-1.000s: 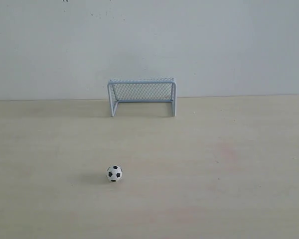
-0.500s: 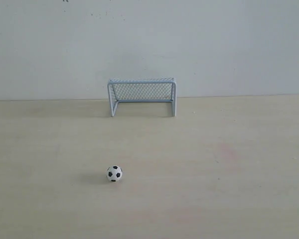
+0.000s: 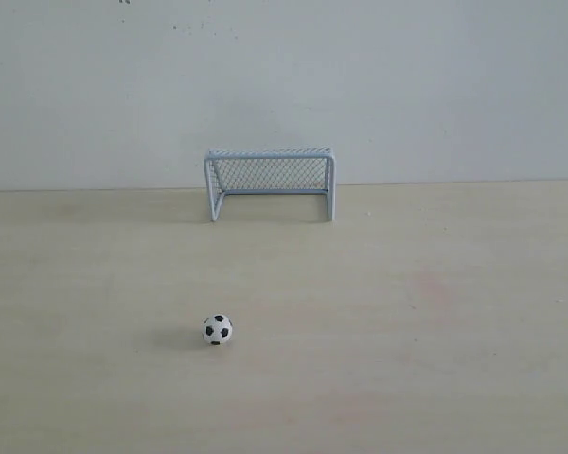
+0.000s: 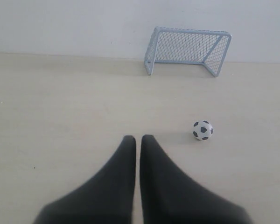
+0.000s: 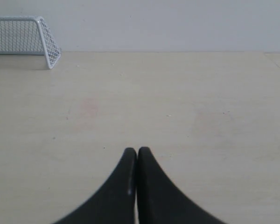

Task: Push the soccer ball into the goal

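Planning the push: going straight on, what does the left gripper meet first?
Probably bare table up to the wall; the soccer ball lies aside, the goal post narrowly off-line.

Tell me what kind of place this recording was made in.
Probably a bare robot test bench rather than a home or a pitch: a pale wood-look table against a plain white wall, with a miniature goal and a tiny soccer ball set on it.

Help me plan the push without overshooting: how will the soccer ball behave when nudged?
Round on a smooth flat table, the soccer ball will probably roll freely. It looks much smaller than the goal, so likely light; a gentle tap may suffice. An off-centre touch could send it wide.
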